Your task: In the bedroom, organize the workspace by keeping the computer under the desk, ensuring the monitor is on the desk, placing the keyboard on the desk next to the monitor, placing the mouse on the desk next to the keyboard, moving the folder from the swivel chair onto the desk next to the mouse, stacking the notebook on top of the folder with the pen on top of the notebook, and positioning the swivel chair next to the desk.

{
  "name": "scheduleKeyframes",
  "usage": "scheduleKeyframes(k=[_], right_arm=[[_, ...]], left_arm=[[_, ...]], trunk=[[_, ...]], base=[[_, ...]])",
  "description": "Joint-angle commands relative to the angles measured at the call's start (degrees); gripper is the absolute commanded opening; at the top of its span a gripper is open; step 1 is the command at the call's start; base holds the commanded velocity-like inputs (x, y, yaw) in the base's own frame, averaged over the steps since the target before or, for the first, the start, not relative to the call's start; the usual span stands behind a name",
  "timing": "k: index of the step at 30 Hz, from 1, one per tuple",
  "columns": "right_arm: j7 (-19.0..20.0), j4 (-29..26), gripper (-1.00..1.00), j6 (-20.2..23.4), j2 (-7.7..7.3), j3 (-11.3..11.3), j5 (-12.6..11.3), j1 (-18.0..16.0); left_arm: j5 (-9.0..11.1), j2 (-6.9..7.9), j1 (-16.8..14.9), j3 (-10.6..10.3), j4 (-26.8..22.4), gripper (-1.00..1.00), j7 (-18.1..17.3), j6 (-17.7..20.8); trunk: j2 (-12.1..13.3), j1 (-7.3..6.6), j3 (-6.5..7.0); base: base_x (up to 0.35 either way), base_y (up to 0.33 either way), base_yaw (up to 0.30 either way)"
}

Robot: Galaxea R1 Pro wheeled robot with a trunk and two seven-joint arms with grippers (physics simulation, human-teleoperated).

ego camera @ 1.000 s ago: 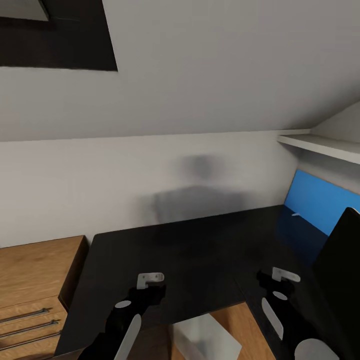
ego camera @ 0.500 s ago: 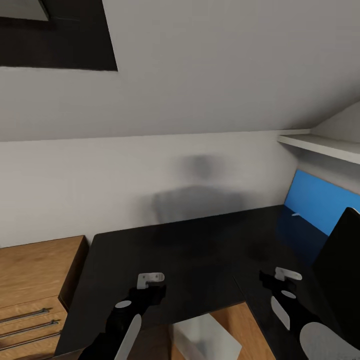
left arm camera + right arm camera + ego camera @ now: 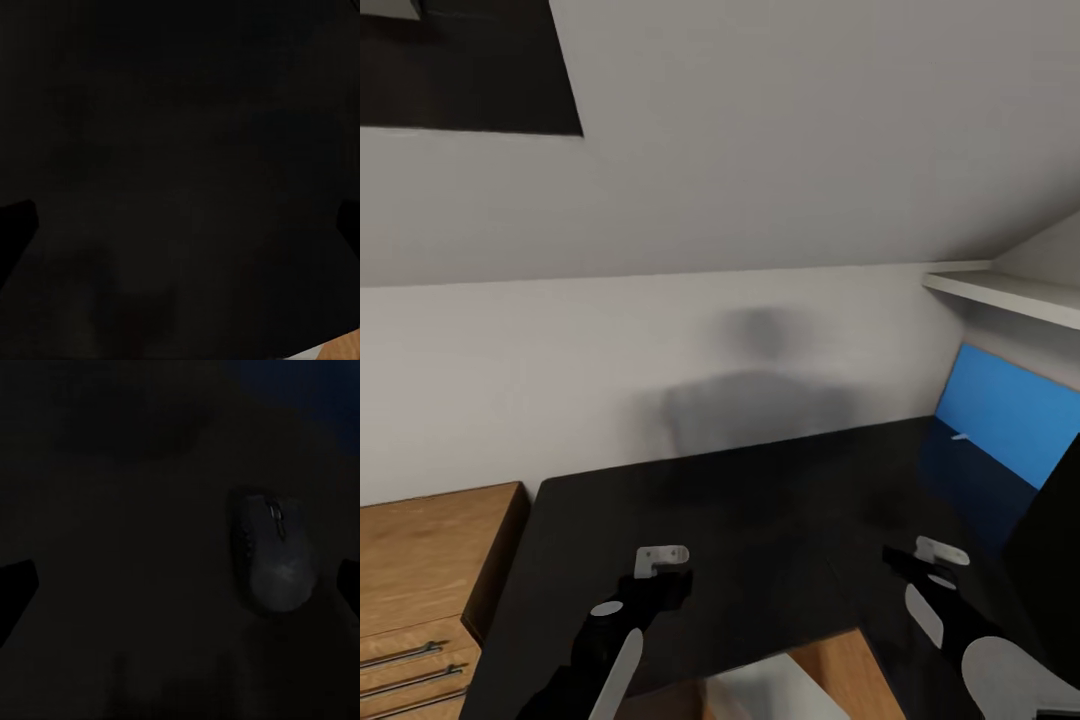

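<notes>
Item, far left: light-wood cabinet (image 3: 420, 560) beside the desk (image 3: 760, 500). Our left gripper (image 3: 660, 565) hangs over the bare black top; we cannot tell how wide its jaws stand. Our right gripper (image 3: 938, 560) hangs likewise, opening unreadable, nothing seen held. Its wrist view shows the mouse (image 3: 276, 556) on the desk, just off the fingers' line. Far right: monitor (image 3: 1050, 560), blue back panel (image 3: 1010, 415).

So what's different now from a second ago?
The whole head view shifted a little, so the camera moved, not the furniture. The right gripper sank slightly lower and rightward over the glossy black desk top. The left gripper kept its place. The small dark rounded mouse lies on the desk, ungrasped.
</notes>
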Motion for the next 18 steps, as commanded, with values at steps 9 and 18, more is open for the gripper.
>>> scheduleKeyframes(k=[9,18], right_arm=[[-0.4,-0.7,1.00,0.7,0.08,0.0,-3.7,-0.1],[-0.4,-1.4,1.00,0.3,0.05,0.0,-3.8,-0.1]], left_arm=[[0.5,0.01,-0.1,-0.1,-0.1,1.00,0.5,0.2],[0.6,0.01,-0.1,-0.1,-0.1,1.00,0.4,0.3]], trunk=[[-0.1,0.04,-0.11],[-0.1,0.04,-0.11]], base=[[0.064,-0.037,0.000],[0.131,-0.134,0.000]])
